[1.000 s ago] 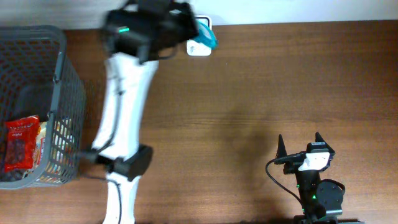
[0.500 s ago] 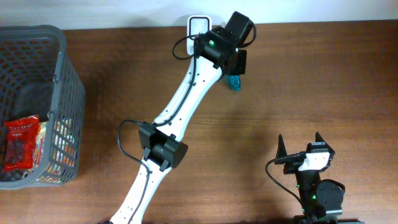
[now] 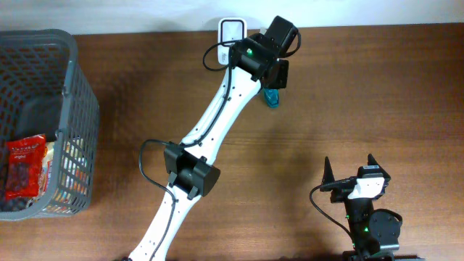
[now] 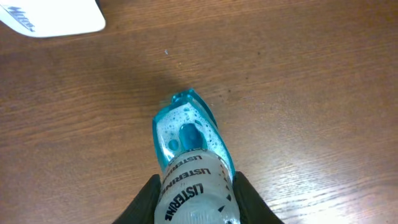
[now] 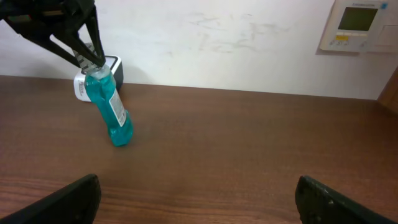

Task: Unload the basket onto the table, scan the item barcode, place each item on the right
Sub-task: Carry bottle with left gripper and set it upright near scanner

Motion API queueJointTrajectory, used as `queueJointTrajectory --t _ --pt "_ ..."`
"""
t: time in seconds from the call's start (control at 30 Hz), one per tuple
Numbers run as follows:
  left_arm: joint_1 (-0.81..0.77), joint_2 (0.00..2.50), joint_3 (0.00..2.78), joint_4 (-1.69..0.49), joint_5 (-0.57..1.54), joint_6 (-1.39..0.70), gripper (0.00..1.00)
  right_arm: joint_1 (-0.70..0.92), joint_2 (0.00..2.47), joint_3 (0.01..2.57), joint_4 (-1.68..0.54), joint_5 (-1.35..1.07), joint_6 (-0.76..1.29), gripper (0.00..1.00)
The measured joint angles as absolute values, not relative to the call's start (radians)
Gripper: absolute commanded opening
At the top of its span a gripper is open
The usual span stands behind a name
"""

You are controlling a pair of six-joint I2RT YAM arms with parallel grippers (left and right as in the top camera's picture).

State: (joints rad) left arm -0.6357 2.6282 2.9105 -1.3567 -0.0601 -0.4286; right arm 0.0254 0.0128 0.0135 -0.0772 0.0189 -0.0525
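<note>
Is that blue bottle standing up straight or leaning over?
Leaning. The right wrist view shows the blue bottle slanted, its top pinched by the left hand, its base down by the table.

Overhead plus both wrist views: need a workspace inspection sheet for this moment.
Surface: brown wood table, no spills seen.
Job's things: teal mouthwash bottle tilted, cap end gripped, base down by the table, contact unclear; white scanner just behind it at the far edge.
Clutter: grey basket at the left edge, red snack packet inside.
Grippers: left gripper shut on the bottle; right gripper open, empty, at the near edge.
Cables: black cables in loose loops, none touching the bottle.
Surroundings: white wall, wall panel.
</note>
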Motion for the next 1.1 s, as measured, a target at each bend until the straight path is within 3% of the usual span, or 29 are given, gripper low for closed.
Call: queueJointTrajectory --t 0.13,0.3,0.67,1.1 --pt "-0.636 2.628 2.914 -1.371 -0.038 -0.430 0.13 0.025 0.013 0.014 -0.077 0.019 -0.052 0.98" --pt "-0.636 2.636 2.953 -1.403 -0.027 -0.427 0.25 0.025 0.013 0.014 -0.077 0.019 -0.052 0.98" --pt "-0.636 2.643 2.998 -1.415 -0.026 -0.358 0.34 0.025 0.013 0.014 -0.077 0.019 -0.052 0.98" --pt "-0.647 2.654 3.007 -1.420 -0.023 -0.358 0.37 0.025 0.013 0.014 -0.077 0.019 -0.052 0.98"
